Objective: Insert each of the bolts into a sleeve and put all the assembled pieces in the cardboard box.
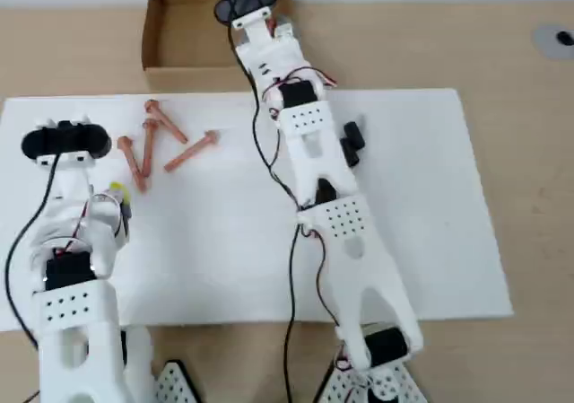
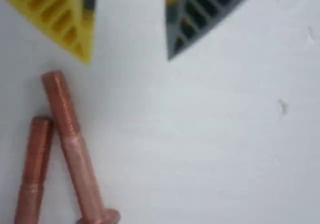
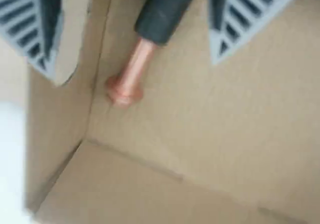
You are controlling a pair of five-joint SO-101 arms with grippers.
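While the left gripper (image 2: 127,58) sits open and empty by the loose bolts (image 1: 148,147), the right gripper (image 3: 135,69) hangs wide open in the far cardboard box (image 1: 152,26), a sleeved bolt (image 3: 162,9) loose between its jaws. Bolts look hard, light, slippery; grab the middle.

left arm (image 1: 67,268) folded, left end effector (image 2: 129,58) jaws spread; right arm (image 1: 314,170) stretched forward, right end effector (image 3: 136,69) jaws apart

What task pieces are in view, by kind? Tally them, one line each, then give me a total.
Loose bolts: 4
Loose black sleeves: 2
Assembled piece, a bolt in a sleeve: 1
Cardboard box: 1
Total: 8
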